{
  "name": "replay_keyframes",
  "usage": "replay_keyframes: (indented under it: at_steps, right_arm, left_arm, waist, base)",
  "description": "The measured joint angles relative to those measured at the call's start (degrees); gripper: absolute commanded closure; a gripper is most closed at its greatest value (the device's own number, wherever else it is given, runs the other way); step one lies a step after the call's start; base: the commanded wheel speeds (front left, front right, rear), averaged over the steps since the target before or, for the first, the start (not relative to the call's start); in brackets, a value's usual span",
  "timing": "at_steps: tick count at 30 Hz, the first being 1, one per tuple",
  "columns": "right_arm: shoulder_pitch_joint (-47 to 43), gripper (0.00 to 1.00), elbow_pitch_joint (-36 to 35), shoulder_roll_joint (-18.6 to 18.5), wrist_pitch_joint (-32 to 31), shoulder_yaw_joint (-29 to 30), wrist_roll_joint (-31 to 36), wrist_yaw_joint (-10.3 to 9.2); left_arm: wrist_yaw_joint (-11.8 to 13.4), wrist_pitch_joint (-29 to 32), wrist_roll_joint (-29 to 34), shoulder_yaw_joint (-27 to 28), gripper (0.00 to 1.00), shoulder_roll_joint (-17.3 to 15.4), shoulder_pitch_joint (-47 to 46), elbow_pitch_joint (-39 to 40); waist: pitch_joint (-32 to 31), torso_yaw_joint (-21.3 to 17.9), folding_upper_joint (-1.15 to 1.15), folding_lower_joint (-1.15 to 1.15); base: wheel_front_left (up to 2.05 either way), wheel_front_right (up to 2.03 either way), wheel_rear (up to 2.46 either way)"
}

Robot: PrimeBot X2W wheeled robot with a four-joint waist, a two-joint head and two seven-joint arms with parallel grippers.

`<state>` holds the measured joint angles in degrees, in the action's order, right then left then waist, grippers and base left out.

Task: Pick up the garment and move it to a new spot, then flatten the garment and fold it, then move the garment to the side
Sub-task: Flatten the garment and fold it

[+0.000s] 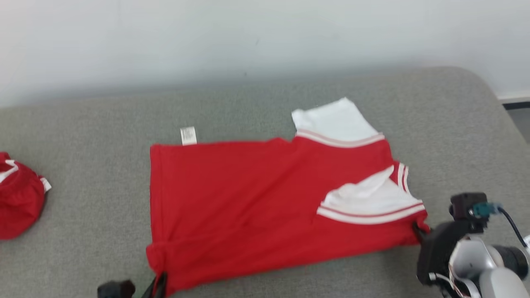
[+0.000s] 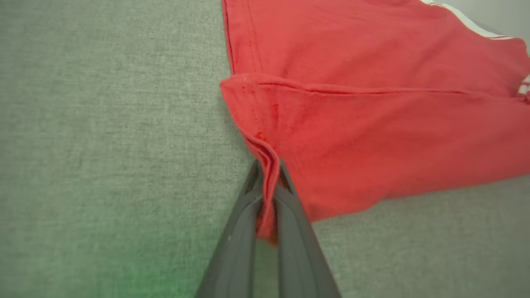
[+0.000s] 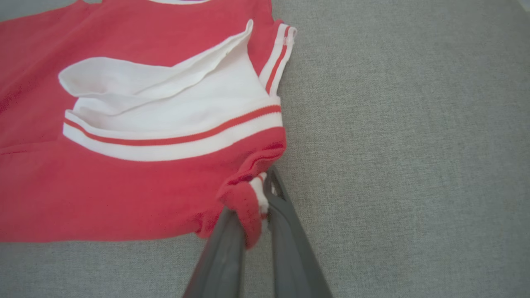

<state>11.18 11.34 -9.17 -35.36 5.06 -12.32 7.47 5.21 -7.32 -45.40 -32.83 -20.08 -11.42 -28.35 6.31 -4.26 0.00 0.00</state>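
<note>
The garment (image 1: 256, 198) is a red shirt with white, red-striped sleeves, lying spread on the grey cushioned surface (image 1: 95, 124). My left gripper (image 1: 159, 283) is shut on its near left hem corner; in the left wrist view that gripper (image 2: 268, 174) has a fold of red hem (image 2: 269, 165) pinched between its dark fingers. My right gripper (image 1: 418, 231) is shut on the near right corner by the sleeve. The right wrist view shows that gripper (image 3: 258, 188) with a bunched red and white edge (image 3: 248, 203) clamped between its fingers. A white care label (image 1: 188, 135) sticks out at the far edge.
Another red and white garment (image 1: 18, 198) lies bunched at the left edge of the surface. A pale wall (image 1: 248, 37) rises right behind the surface. The surface's rounded right end (image 1: 492, 99) is near my right arm.
</note>
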Motion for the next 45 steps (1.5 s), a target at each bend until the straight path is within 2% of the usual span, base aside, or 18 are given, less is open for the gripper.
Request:
replay_keyframes:
  at_steps: [6,10,11,12,13,19,24,28,32,36,37,40,45]
  right_arm:
    - [-8.06,1.00,-8.29,-0.10,-2.97,1.09,-0.97,0.01]
    - [-12.34,0.99,-10.46,0.65,-4.23,1.02,-1.30,0.01]
    - [-12.69,0.69,-10.38,0.77,-4.43,0.77,-1.44,0.01]
    - [-12.98,0.20,-10.17,0.92,-4.44,0.55,-1.77,0.01]
    - [-13.13,0.00,-9.79,1.25,-4.44,0.73,-1.89,0.01]
    - [-13.67,0.00,-10.24,0.62,-4.45,0.85,-1.59,0.01]
    - [-11.67,0.00,-13.47,-1.38,-4.50,2.61,-1.19,0.01]
    - [-7.68,0.00,-15.75,-1.93,-5.04,3.38,-1.19,0.01]
    - [-3.14,0.00,-16.04,-1.88,-5.04,2.66,-1.18,0.00]
    - [1.75,0.00,-15.47,-1.93,-4.78,-0.11,-0.91,0.01]
    - [1.75,0.00,-15.47,-1.93,-4.78,-0.11,-0.91,0.01]
    - [5.84,0.00,-14.50,-1.92,-3.85,-3.14,-0.77,0.01]
    - [8.84,0.00,-13.11,-1.55,-2.57,-5.38,-0.96,0.01]
  left_arm:
    - [1.63,0.89,-1.00,0.34,1.00,-2.98,6.10,4.88]
    - [2.94,1.81,-1.51,0.54,1.00,-4.48,9.31,7.91]
    - [3.12,1.87,-1.55,0.51,1.00,-4.48,9.53,8.21]
    - [3.37,1.87,-1.57,0.52,0.71,-4.46,9.73,8.37]
    - [3.38,1.87,-1.58,0.46,0.00,-4.41,9.93,8.38]
    - [4.55,1.65,-2.66,1.31,0.00,-4.35,10.44,8.43]
    - [6.42,1.32,-2.32,3.14,0.00,-7.53,10.42,9.31]
    - [6.38,2.99,-0.75,3.37,0.00,-9.51,5.66,10.92]
    - [5.72,6.70,1.31,2.00,0.00,-9.85,-2.92,10.35]
    - [4.37,11.81,3.04,0.34,0.00,-8.62,-12.80,6.49]
    - [4.37,11.81,3.04,0.34,0.00,-8.62,-12.80,6.49]
    - [3.00,14.72,3.08,0.37,0.00,-7.02,-21.93,0.66]
    - [1.35,16.11,3.91,-0.10,0.00,-7.45,-27.05,-5.33]
  waist:
    - [-2.99,-1.07,0.00,0.00]
    - [-4.25,-1.61,-0.01,-0.01]
    - [-4.28,-1.61,0.00,-0.01]
    - [-4.25,-1.57,-0.01,-0.01]
    - [-4.22,-1.53,0.00,-0.01]
    - [-3.89,-1.21,0.00,0.00]
    - [-3.49,-1.25,-0.01,0.00]
    - [-2.52,-1.36,0.00,0.00]
    - [-0.87,-1.39,0.00,0.00]
    - [1.48,-1.49,0.00,0.01]
    - [1.48,-1.49,0.00,0.01]
    - [4.28,-1.87,0.00,0.01]
    - [7.02,-2.84,0.00,0.01]
  base:
    - [0.00,0.00,0.00]
    - [0.00,0.00,0.00]
    - [0.00,0.00,0.00]
    - [0.00,0.00,0.00]
    - [0.00,0.00,0.00]
    - [0.00,0.00,0.00]
    - [0.00,0.00,0.00]
    - [0.00,0.00,0.00]
    - [0.00,0.00,0.00]
    - [0.00,0.00,0.00]
    - [0.00,0.00,0.00]
    - [0.00,0.00,0.00]
    - [0.00,0.00,0.00]
